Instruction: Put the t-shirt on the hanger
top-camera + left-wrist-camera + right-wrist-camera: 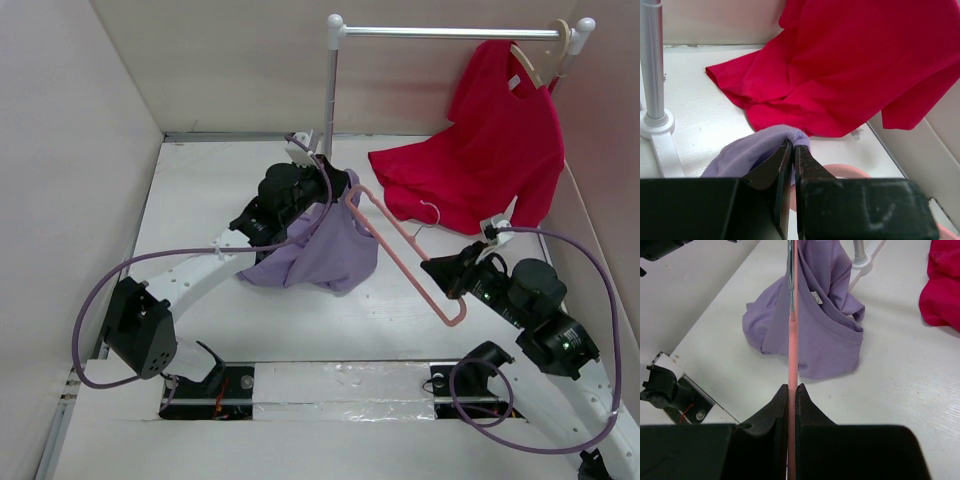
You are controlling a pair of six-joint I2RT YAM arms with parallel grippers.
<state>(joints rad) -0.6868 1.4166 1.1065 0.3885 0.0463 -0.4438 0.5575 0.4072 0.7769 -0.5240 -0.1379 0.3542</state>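
Note:
The lavender t-shirt [322, 255] hangs in a bunch from my left gripper [338, 192], its lower part resting on the table. The left gripper [793, 145] is shut on the shirt's collar edge [797, 136]. The salmon-pink hanger [400, 243] slants from beside the shirt's neck down to my right gripper [437, 268]. The right gripper [791, 388] is shut on the hanger's thin bar [792, 340]; the hanger's far end is still outside the shirt's neck opening [812, 315]. The silver hook [430, 212] sticks out beside the hanger.
A bright red shirt [480, 160] hangs from a wooden hanger [545, 50] on the metal rail [450, 32] at the back right and spills onto the table. The rail's post [330, 100] and its white base [657, 125] stand just behind the left gripper. White walls enclose the table.

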